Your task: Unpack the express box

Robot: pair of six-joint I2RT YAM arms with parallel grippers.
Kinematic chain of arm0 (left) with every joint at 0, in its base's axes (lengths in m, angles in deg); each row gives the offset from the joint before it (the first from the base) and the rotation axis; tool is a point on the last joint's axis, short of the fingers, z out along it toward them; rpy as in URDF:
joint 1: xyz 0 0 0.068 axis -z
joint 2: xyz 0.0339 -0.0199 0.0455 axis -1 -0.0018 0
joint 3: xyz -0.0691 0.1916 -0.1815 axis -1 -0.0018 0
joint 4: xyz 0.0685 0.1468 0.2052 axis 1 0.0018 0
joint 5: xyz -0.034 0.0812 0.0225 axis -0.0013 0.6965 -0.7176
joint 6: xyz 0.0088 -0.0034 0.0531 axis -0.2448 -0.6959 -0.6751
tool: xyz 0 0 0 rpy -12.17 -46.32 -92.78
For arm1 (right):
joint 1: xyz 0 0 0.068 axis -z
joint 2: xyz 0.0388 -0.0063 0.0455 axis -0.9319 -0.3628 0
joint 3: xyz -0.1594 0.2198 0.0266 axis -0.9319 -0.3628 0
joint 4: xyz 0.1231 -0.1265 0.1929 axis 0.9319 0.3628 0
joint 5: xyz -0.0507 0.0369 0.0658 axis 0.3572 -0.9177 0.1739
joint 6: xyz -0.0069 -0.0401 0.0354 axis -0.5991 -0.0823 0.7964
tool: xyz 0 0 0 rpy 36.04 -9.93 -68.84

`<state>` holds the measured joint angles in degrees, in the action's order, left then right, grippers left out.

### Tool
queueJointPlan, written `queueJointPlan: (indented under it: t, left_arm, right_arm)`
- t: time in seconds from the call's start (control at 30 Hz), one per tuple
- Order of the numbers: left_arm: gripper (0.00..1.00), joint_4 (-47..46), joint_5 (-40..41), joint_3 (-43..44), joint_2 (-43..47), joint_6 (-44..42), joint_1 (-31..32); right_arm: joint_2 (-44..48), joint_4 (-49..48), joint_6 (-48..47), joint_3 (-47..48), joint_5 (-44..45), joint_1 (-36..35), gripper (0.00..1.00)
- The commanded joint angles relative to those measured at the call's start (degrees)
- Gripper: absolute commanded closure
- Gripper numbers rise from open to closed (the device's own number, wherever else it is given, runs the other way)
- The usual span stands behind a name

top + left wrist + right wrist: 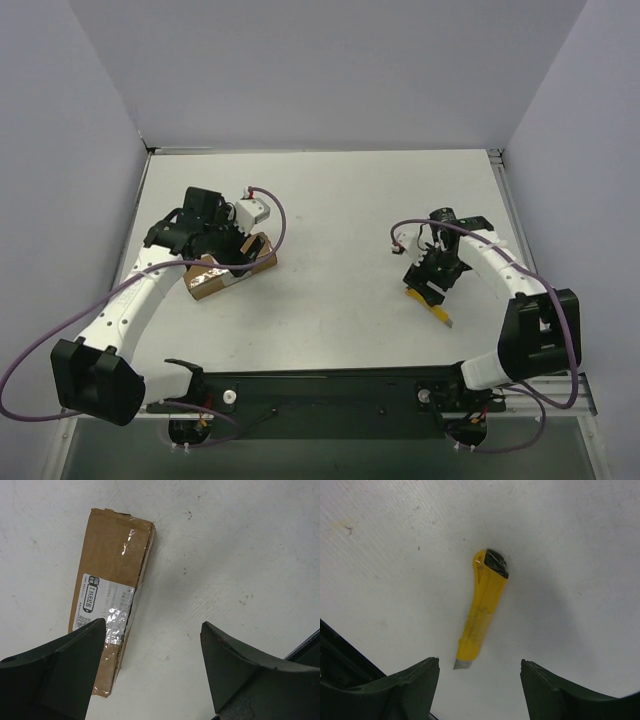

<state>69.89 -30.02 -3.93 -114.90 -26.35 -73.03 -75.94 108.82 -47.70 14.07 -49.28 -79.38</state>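
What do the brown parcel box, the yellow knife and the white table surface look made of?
Brown elongated parcel box: matte cardboard, judging by creased edges; the strip along it looks like glossy clear plastic tape, catching glare. Yellow utility knife: smooth plastic body, probably; its grey blade tip looks metal. White tabletop: matte, faintly textured, scuffed; material unclear.

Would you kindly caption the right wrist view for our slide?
Open right gripper poised over a yellow utility knife, blade tip exposed, on the white table.
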Motion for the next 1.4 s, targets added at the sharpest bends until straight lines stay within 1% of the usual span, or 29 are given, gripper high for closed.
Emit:
queueJointPlan:
  t: [0.0,0.13,0.23,0.33,0.37,0.5,0.53,0.57,0.6,0.67,0.7,0.73,0.8,0.83,0.87,0.93,0.97,1.03,1.1,1.13,1.17,1.23,1.27,1.3,1.33,1.37]
  left_arm:
    - [0.14,0.15,-1.11,-0.18,1.76,-0.58,0.54]
    - [0.15,-0.03,-0.40,0.00,1.76,-0.58,0.45]
    - [0.15,0.23,0.21,-0.18,1.94,-0.58,0.54]
    - [0.15,0.67,0.39,-0.26,2.03,-0.75,0.54]
    - [0.15,0.76,0.48,-0.26,2.11,-0.75,0.54]
    - [0.15,0.58,1.09,-0.09,1.77,-0.84,0.54]
    - [0.15,0.50,1.27,0.17,1.59,-0.93,0.54]
    - [0.15,0.41,1.35,0.26,1.41,-1.10,0.45]
    - [0.15,0.23,1.36,0.44,1.15,-1.28,0.45]
    - [0.16,-0.12,1.36,0.97,0.54,-1.46,0.36]
    - [0.15,-0.21,1.36,1.14,0.10,-1.54,0.36]
    - [0.15,-0.29,1.18,1.23,-0.25,-1.46,0.19]
    - [0.15,-0.38,0.74,1.76,-1.04,-1.46,0.10]
    - [0.15,-0.30,0.48,2.02,-1.31,-1.46,0.19]
    - [0.16,-0.21,0.30,2.37,-1.66,-1.46,0.10]
    - [0.16,-0.03,-0.22,2.81,-2.45,-1.37,0.10]
    - [0.16,0.05,-0.49,2.99,-2.72,-1.28,0.10]
    - [0.16,0.06,-1.01,3.43,-3.42,-1.02,0.10]
    - [0.16,-0.03,-1.28,3.78,-3.95,-0.76,0.19]
    - [0.16,-0.03,-1.46,4.04,-4.04,-0.75,0.28]
    - [0.16,0.05,-1.63,4.13,-4.21,-0.58,0.36]
    - [0.16,0.06,-1.81,4.83,-4.91,-0.58,0.71]
    - [0.16,0.14,-2.16,5.01,-5.18,-0.67,0.80]
    - [0.16,0.32,-2.16,5.36,-5.61,-0.67,0.98]
    - [0.16,0.23,-2.33,5.88,-5.97,-0.67,1.07]
    - [0.16,0.23,-2.60,6.15,-6.23,-0.58,1.07]
  right_arm:
    - [-4.24,-0.10,-3.14,1.51,0.51,-1.56,0.36]
    - [-10.46,-1.33,-3.58,3.35,1.30,-4.54,0.40]
    - [-14.69,-3.09,-1.74,5.29,3.05,-7.09,0.44]
    - [-18.91,-5.81,0.72,6.70,7.27,-10.07,0.50]
    - [-19.88,-6.34,1.25,6.96,8.58,-10.70,0.54]
    - [-24.62,-7.75,5.11,8.98,13.07,-12.55,0.60]
    - [-25.24,-7.66,5.73,9.42,13.08,-12.72,0.63]
    - [-25.86,-7.57,6.52,10.30,14.47,-13.07,0.70]
    - [-27.17,-7.40,7.40,11.09,14.49,-13.16,0.72]
    - [-28.67,-6.79,12.74,13.80,13.88,-12.64,0.77]
    - [-30.16,-6.26,14.94,17.39,13.70,-12.37,0.78]
    - [-31.04,-5.30,19.92,20.12,10.48,-12.02,0.80]
    - [-32.54,-3.44,24.87,26.61,8.87,-11.58,0.87]
    - [-32.72,-3.44,27.16,28.13,9.47,-11.58,0.93]
    - [-32.90,-3.53,31.53,29.45,9.74,-11.58,1.00]
    - [-33.16,-3.36,34.55,32.10,9.56,-11.58,1.00]
    - [-33.33,-3.01,38.65,32.62,9.83,-11.49,1.00]
    - [-33.60,-2.22,42.54,32.11,10.09,-11.41,1.00]
    - [-32.99,-0.46,47.36,30.27,8.43,-11.32,0.98]
    - [-32.55,0.15,47.83,27.38,6.94,-11.49,0.97]
    - [-31.94,1.21,49.57,25.79,4.67,-11.58,0.93]
    - [-29.74,1.83,53.45,22.10,3.24,-11.58,0.89]
    - [-28.95,2.27,54.85,19.12,2.89,-11.32,0.81]
    - [-27.55,2.27,56.00,18.05,-0.25,-10.80,0.73]
    - [-27.10,2.27,55.66,17.52,-1.84,-9.48,0.51]
    - [-26.84,2.62,55.22,18.03,-3.69,-8.43,0.42]
